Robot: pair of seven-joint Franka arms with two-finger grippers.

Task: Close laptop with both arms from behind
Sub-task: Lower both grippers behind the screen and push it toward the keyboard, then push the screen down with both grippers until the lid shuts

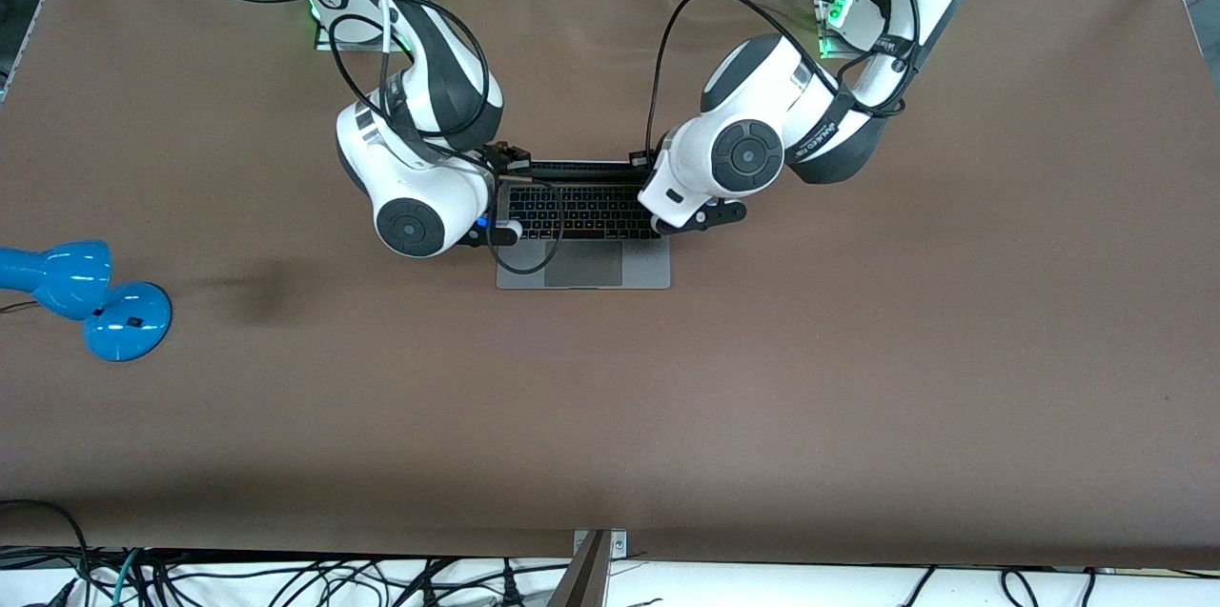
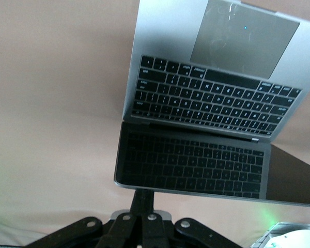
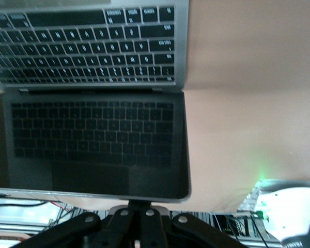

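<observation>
Laptop point(image 1: 583, 250) seen open mid-surface point(image 1: 762, 378) toward the robots' edge in front view, left gripper point(image 1: 658, 159) and right gripper point(image 1: 505, 159) at its lid's top edge, finger states not discernible, dark screen reflecting keys in left wrist view point(image 2: 196, 160), likewise in right wrist view point(image 3: 93, 144)

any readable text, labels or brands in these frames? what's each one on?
Nothing reads clearly.
Laptop key legends: too small and blurred in every view.
Lettering on the strap around the left arm: too small to read.
Blue lamp: no text visible.
</observation>
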